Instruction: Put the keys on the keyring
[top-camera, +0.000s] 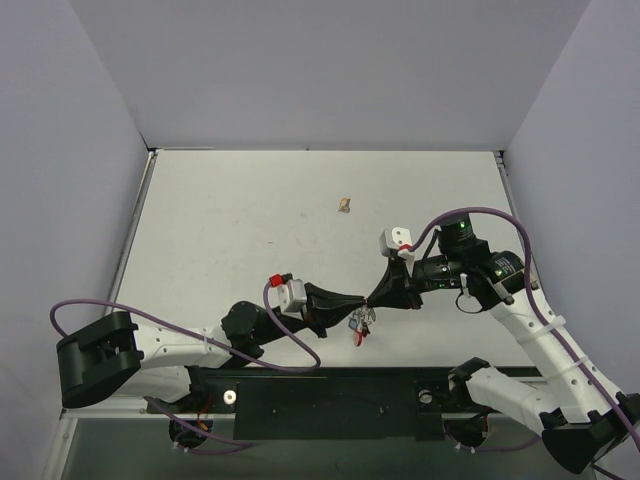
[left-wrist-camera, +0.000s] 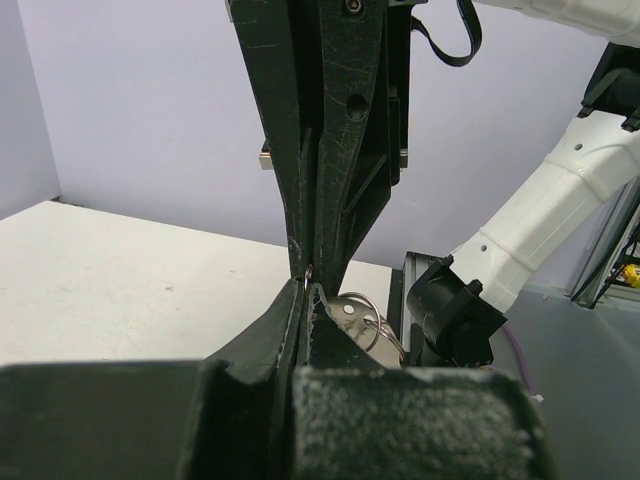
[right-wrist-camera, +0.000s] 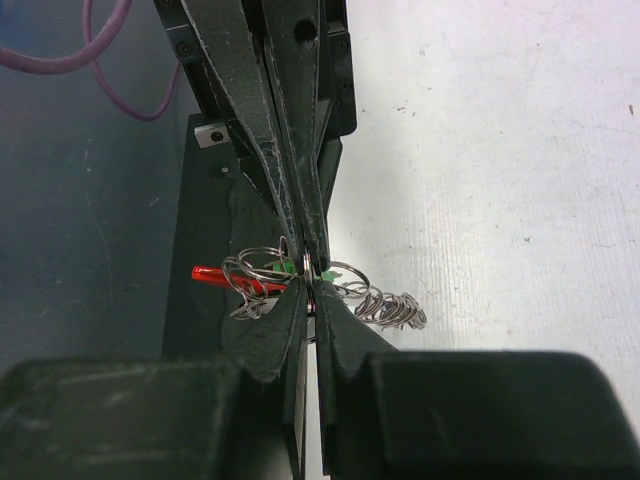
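With jaws of left gripper (top-camera: 364, 301) and right gripper (top-camera: 376, 297) pinched shut nose to nose, seemingly on the keyring (right-wrist-camera: 348, 265), keys (top-camera: 360, 322) dangling over the table (top-camera: 250, 200) near its front edge: hold one side steady, twist gently.

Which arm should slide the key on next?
Probably the right. The left gripper and right gripper both pinch the keys, but only the right's camera shows the rings plainly either side.

Both arms stretch inward, toward each other. The left gripper (top-camera: 363, 304) and right gripper (top-camera: 374, 298) meet tip to tip, each clamped fully closed.
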